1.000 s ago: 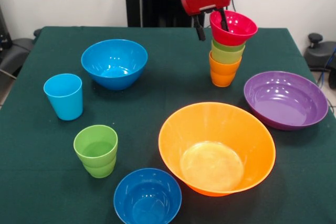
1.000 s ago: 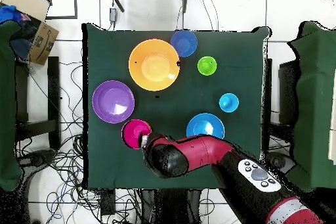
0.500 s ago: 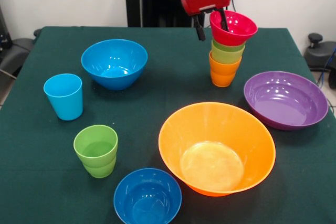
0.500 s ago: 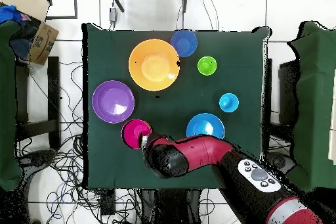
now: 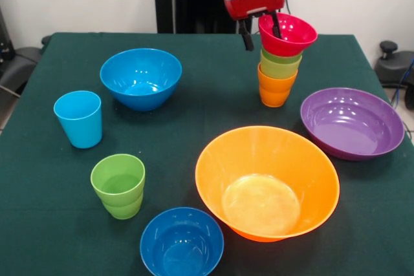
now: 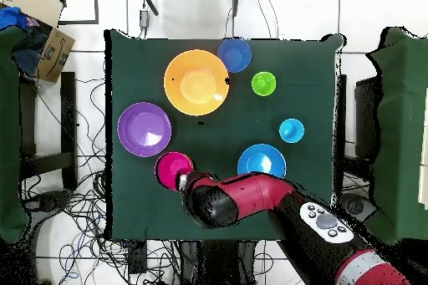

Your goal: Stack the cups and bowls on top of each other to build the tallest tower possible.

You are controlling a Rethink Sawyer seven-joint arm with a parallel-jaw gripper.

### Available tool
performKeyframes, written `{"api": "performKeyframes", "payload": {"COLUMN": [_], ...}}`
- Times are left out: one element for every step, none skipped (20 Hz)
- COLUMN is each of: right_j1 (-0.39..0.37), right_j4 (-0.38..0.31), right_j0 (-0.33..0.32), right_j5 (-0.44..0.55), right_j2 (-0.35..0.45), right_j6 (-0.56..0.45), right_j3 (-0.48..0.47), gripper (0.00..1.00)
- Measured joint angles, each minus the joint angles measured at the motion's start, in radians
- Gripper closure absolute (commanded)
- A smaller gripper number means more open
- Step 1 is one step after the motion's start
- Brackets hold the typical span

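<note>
Straddling: my claw [image 5: 261,33] stood with its two dark fingers spread either side of the rim of the red bowl [image 5: 288,33], one finger outside the bowl's wall, the other inside it.
Claw state: parted, not clenched; whether either finger pressed on the rim I could not tell.
Arm pose: my red wrist block hung at a slant over the far part of the desk [image 5: 194,95]; in the overhead view my red and black arm [image 6: 251,198] lay across the desk's edge and ended at the red bowl.
Tower: the red bowl sat on top of a lime green cup [image 5: 281,64], which sat nested in the orange cup [image 5: 275,90]; the tower stood upright near the far right of the desk in the front view.
Purple bowl [image 5: 352,122]: wide and shallow, just to the right of the tower and a little nearer the camera, apart from it.
Large orange bowl [image 5: 267,181]: in front of the tower, apart from it, upright.
Blue bowls: one [image 5: 141,77] to the left of the tower on the far side, the other [image 5: 182,242] at the near edge beside the large orange bowl.
Light blue cup [image 5: 79,118]: upright at the left, alone.
Stepped green cup [image 5: 118,185]: upright, nearer than the light blue cup, alone.
</note>
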Motion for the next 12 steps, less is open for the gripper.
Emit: {"api": "performKeyframes", "payload": {"right_j1": [0.0, 0.0, 0.0, 0.0, 0.001, 0.0, 0.0, -0.001, -0.001, -0.002, -0.002, -0.001], "right_j4": [0.0, 0.0, 0.0, -0.002, -0.007, -0.009, -0.011, -0.012, -0.012, -0.012, -0.012, -0.012], "right_j0": [0.002, 0.006, 0.01, 0.015, 0.025, 0.03, 0.034, 0.039, 0.041, 0.048, 0.052, 0.053], "right_j5": [0.0, 0.0, 0.0, -0.001, -0.004, -0.006, -0.009, -0.011, -0.013, -0.021, -0.031, -0.04], "right_j2": [-0.003, -0.009, -0.016, -0.023, -0.036, -0.04, -0.045, -0.049, -0.05, -0.054, -0.057, -0.06], "right_j6": [0.0, 0.0, 0.0, 0.0, 0.0, 0.0, 0.0, 0.0, 0.0, 0.0, 0.0, 0.0], "right_j3": [0.0, 0.0, 0.0, 0.0, 0.0, 0.0, 0.0, 0.0, 0.0, 0.0, 0.0, 0.0], "gripper": [0.0, 0.0, 0.0, 0.0, 0.0, 0.0, 0.0, 0.0, 0.0, 0.0, 0.0, 0.0]}}
